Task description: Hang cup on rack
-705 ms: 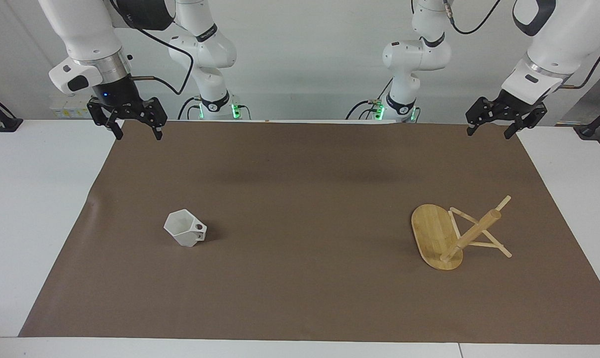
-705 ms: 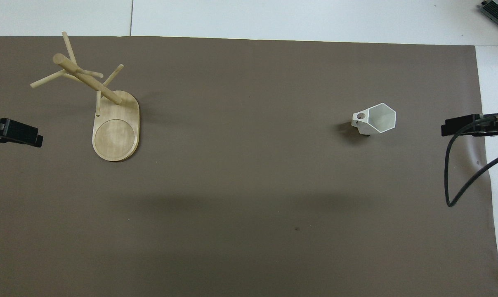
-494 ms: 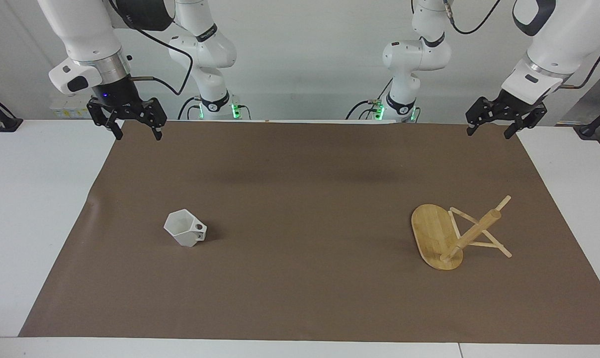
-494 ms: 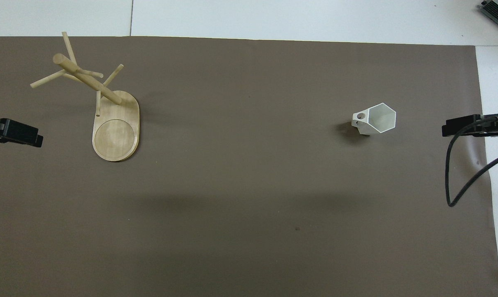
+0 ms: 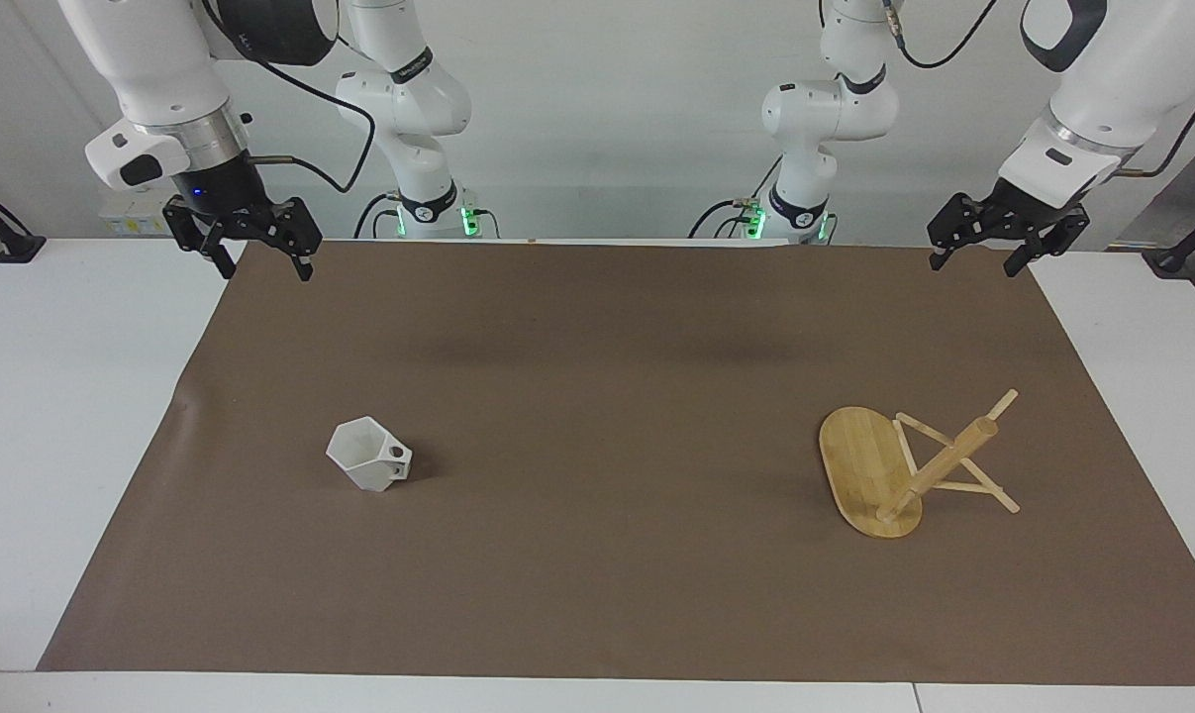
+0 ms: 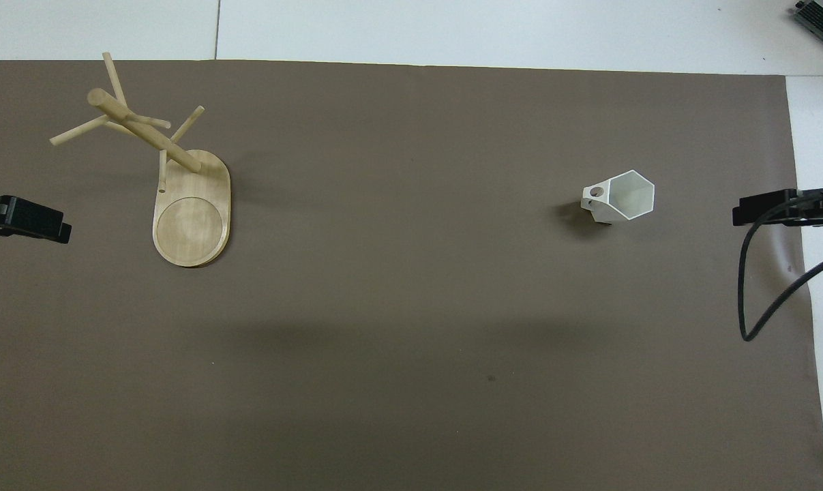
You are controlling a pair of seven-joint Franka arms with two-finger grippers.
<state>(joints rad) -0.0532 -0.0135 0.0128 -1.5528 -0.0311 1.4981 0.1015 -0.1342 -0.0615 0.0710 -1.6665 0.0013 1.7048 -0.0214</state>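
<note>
two grippers hang high at the two ends of the brown mat (image 5: 597, 594), neither touching anything. the right gripper (image 5: 257, 257) has its fingers spread, by the middle of the mat's side at the right arm's end; the left gripper (image 5: 981, 259), fingers also apart, is by the middle of the side at the left arm's end and waits. the white faceted cup (image 5: 367, 454) stands upright on the mat toward the right arm's end, its pierced handle turned toward the table's middle. the bamboo rack (image 5: 869, 473) stands toward the left arm's end, well apart from the cup. the right gripper looks far the closer to the cup, so the reach likely falls to it.
</note>
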